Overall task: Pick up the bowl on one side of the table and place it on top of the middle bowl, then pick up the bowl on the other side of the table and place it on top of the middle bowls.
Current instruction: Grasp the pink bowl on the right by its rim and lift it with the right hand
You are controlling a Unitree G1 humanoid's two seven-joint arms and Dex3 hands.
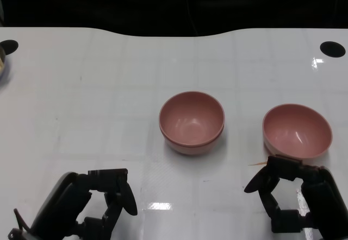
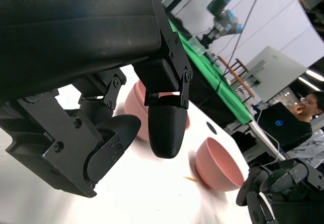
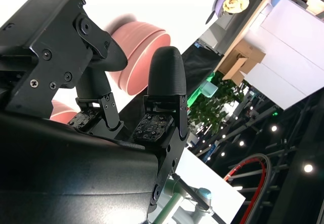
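Nearest the camera, at the table's [image 1: 81,88] front edge, both hands were raised and empty. Left hand [image 1: 92,202] sat with fingers nearly closed and lightly curved, gripping nothing. Right hand [image 1: 296,194] also held nothing, fingers nearly closed, its fingertips [image 1: 272,166] just beside the near rim of the right bowl [image 1: 297,131], not clearly touching.

Right bowl stood upright on the table, well apart from the middle stack [image 1: 191,122]. Stack looked like 2 pink bowls nested, a second rim showing under the top one, so 1 side bowl seemed already placed. Left side of the table held no bowl.

Handling, judged: bowl looked like smooth, rigid plastic or melamine, light, glossy and likely slippery, prone to skate on the slick white tabletop if pushed. Best hold probably a pinch across the near rim, thumb inside, fingers outside on the wall.

Path from right bowl to stack was open. A small orange sliver [image 1: 256,164] lay by the right fingertips. Farther off: a dark round hole [image 1: 332,49] at the far right corner, another [image 1: 8,46] at far left, beside part of a metal dish [image 1: 2,69] at the left edge.
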